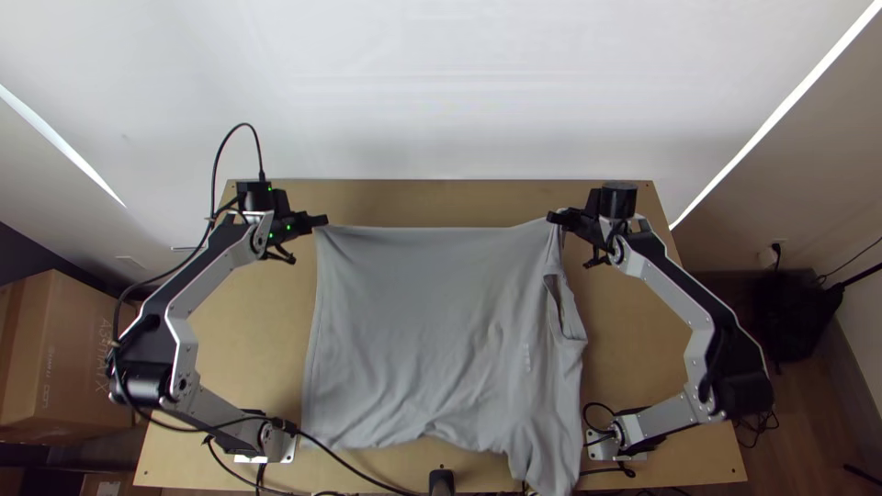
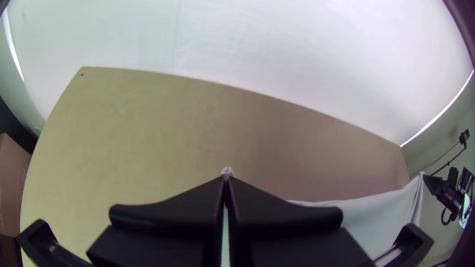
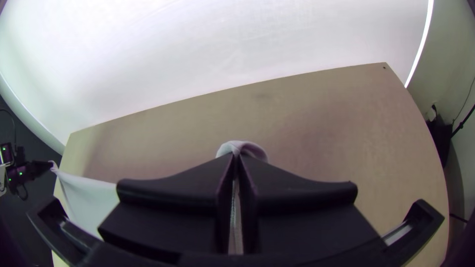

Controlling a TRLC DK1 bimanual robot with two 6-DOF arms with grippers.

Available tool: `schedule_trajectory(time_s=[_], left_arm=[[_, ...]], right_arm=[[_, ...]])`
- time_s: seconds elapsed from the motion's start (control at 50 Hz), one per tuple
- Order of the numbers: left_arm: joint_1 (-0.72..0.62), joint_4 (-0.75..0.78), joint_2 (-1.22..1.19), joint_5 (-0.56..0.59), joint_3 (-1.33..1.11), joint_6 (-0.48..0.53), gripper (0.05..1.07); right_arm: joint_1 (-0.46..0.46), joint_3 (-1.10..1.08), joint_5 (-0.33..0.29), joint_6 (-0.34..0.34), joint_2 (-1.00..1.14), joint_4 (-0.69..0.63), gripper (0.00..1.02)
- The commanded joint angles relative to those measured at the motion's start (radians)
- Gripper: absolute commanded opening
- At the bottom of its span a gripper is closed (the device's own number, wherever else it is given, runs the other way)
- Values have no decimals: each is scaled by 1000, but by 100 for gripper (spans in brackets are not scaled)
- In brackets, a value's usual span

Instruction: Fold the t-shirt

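t-shirt (image 1: 418, 321), pale grey, in the middle of the frame, spread over the desk (image 1: 629, 321) and drawn up at two points along the upper edge. nearly straight between those points, with a smooth left side and long creases toward the lower right. gaping at an opening (image 1: 555, 298) near the right side, ragged along the bottom, and down past the near rim of the desk at lower right.

with the left arm (image 1: 216, 274), up from a base at lower left, bent outward at the elbow toward the left edge, then angled up and inward to the wrist. with the right arm (image 1: 675, 289), near enough a mirror of that: up from lower right, elbow out to the right, forearm slanting back inward.

at upper left of the shirt, pinched by the left tool (image 1: 322, 220); in the left wrist view, fingers together, with a small tuft of cloth just past the tips. at upper right, pinched by the right tool (image 1: 554, 218); in the right wrist view, fingers drawn together on a rounded fold. over the left arm, looped high, a black cable (image 1: 243, 124).
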Motion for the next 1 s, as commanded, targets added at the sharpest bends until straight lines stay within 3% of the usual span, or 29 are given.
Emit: schedule_trajectory(time_s=[0.0, 0.5, 0.52, 0.54, 0.6, 0.62, 0.82, 0.98], left_arm=[[21, 13, 103, 2, 122, -2, 8], [37, -138, 574, -32, 724, -40, 8], [37, -126, 577, -53, 731, -32, 15], [37, -121, 576, -58, 734, -25, 29], [40, -99, 570, -59, 734, -42, 90], [46, -95, 571, -55, 742, -46, 104], [50, -104, 492, -52, 760, -51, 103], [49, -187, 344, -46, 750, -34, 103]], right_arm=[[-25, 94, 1, -16, 80, 31, 2], [-44, 546, 21, -13, 464, 34, 2], [-44, 562, 21, -13, 470, 34, 5], [-44, 571, 21, -12, 471, 33, 13], [-45, 588, 31, 19, 467, 25, 45], [-45, 594, 34, 30, 462, 19, 53], [-50, 646, 45, 45, 369, -68, 91], [-47, 661, 54, 47, 220, -226, 98]])
